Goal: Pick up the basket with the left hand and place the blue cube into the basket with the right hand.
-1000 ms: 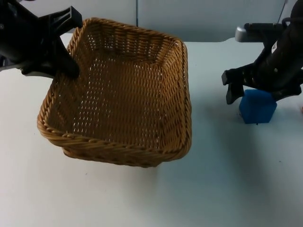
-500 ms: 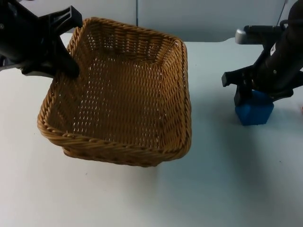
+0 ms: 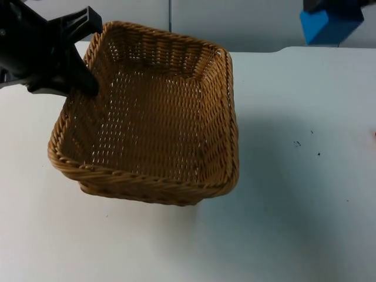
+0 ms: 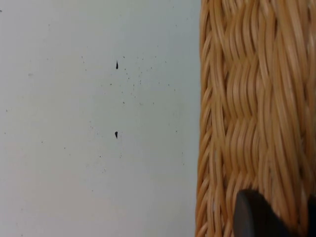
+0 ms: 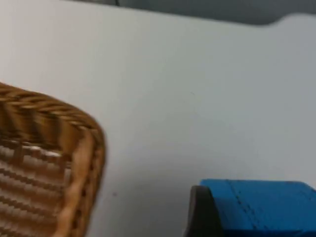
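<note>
A woven wicker basket (image 3: pixel 147 111) stands on the table, its left rim pinched by my left gripper (image 3: pixel 82 82), which is shut on it. In the left wrist view the basket's rim (image 4: pixel 247 113) runs beside a black fingertip (image 4: pixel 252 215). The blue cube (image 3: pixel 329 23) is raised high at the far right, held by my right gripper (image 3: pixel 332 7), shut on it. In the right wrist view the blue cube (image 5: pixel 261 207) sits against a black finger (image 5: pixel 200 212), with the basket's corner (image 5: pixel 74 143) off to the side below.
The white table (image 3: pixel 294 194) has a few small dark specks (image 3: pixel 296 143) on its right part. The grey partition wall (image 3: pixel 258 23) stands behind the table.
My right gripper has closed on the blue cube and lifted it off the table, up toward the far right. The left gripper and basket have stayed still.
</note>
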`<action>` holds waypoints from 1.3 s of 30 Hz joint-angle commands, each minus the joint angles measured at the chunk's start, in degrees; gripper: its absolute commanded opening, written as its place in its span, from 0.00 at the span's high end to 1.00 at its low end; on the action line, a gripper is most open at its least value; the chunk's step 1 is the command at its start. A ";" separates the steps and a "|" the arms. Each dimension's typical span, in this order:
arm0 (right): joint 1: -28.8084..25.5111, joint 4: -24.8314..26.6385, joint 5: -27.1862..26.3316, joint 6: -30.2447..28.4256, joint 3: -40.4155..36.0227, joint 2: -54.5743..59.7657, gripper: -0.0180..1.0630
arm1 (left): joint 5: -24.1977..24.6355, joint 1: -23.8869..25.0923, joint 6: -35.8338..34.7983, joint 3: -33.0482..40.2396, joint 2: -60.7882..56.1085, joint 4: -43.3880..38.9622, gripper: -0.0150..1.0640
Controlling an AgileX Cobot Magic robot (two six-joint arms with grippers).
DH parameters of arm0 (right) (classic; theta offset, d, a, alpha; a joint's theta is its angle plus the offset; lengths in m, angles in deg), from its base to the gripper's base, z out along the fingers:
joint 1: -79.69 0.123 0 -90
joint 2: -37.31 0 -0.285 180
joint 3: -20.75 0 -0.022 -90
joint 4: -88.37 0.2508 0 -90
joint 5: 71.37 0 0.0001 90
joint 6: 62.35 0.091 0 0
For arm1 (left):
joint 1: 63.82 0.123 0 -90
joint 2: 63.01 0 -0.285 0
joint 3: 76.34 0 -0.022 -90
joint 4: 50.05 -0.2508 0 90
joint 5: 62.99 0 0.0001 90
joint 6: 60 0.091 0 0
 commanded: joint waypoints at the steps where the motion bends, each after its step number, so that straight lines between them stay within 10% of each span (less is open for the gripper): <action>1: 2.73 0.08 -0.63 -1.10 0.41 -2.65 0.99 | -0.04 -0.31 -0.67 0.14 -0.83 2.39 0.99; 15: 21.77 0.08 -12.49 -1.02 0.41 1.06 0.99 | 0.07 -0.31 -0.67 0.14 -0.83 3.51 0.99; 39: 22.18 -0.15 -21.81 -0.98 0.41 18.47 0.99 | 0.07 -0.31 -0.17 0.14 -0.83 4.97 0.99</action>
